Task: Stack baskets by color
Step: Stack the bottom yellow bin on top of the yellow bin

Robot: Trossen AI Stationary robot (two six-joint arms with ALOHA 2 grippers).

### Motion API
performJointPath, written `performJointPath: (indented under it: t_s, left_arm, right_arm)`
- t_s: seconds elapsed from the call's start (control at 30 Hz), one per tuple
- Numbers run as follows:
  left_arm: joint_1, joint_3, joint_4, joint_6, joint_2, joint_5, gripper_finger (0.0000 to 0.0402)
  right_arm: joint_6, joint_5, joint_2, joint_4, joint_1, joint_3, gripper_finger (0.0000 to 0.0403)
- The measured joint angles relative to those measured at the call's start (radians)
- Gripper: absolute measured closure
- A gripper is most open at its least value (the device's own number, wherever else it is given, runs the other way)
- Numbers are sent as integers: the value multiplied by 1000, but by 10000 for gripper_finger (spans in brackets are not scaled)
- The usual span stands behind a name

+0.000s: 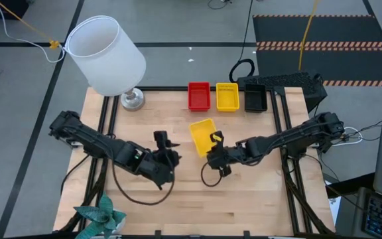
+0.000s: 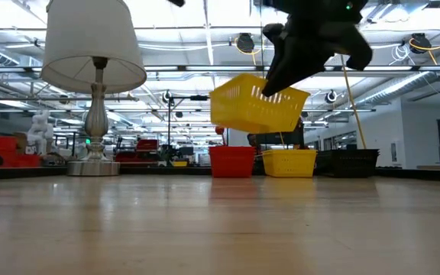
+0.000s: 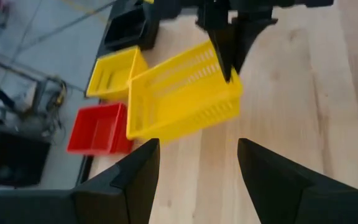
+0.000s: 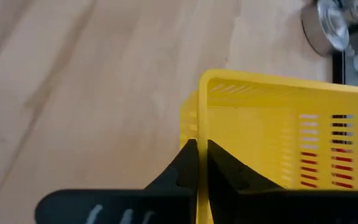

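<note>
A yellow basket (image 1: 202, 135) hangs tilted above the middle of the table, with my right gripper (image 1: 215, 141) shut on it. The low view shows this basket (image 2: 255, 107) clear of the wood. Just to its left my left gripper (image 1: 162, 141) stands open, its two fingers (image 3: 138, 171) apart with nothing between them. Along the far edge a red basket (image 1: 199, 96), a yellow basket (image 1: 227, 96) and a black basket (image 1: 255, 98) rest on their bottoms in a row. My right gripper pinches the rim of one wall of the yellow basket (image 4: 199, 127), near a corner, one finger inside the basket and one outside. The fingers (image 3: 227, 53) come slanting down from the table's right. The basket hangs below them, lifted clear and tilted, its open side up.
A lamp with a white shade (image 1: 105, 54) stands on its metal foot (image 1: 132, 99) at the far left corner. A teal leafy thing (image 1: 101, 216) lies at the near left edge. Dark equipment (image 1: 284, 83) sits behind the black basket. Bare wood lies along the near side.
</note>
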Motion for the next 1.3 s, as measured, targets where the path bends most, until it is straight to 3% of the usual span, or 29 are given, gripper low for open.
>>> performJointPath:
  t_s: [0.27, 0.73, 1.1, 1.3]
  left_arm:
    - [0, 0, -173, -176, -23, 2, 183]
    - [11, -2, -161, -227, -18, 9, 183]
    - [11, -2, -159, -272, -18, 10, 183]
    - [11, -2, -159, -272, -18, 10, 183]
  right_arm:
    - [39, 2, -3, -160, -95, 91, 397]
    - [-99, 47, -57, -351, -275, 154, 396]
    - [-164, 45, -217, -363, -381, 154, 396]
    - [-205, 44, -244, -365, -455, 154, 396]
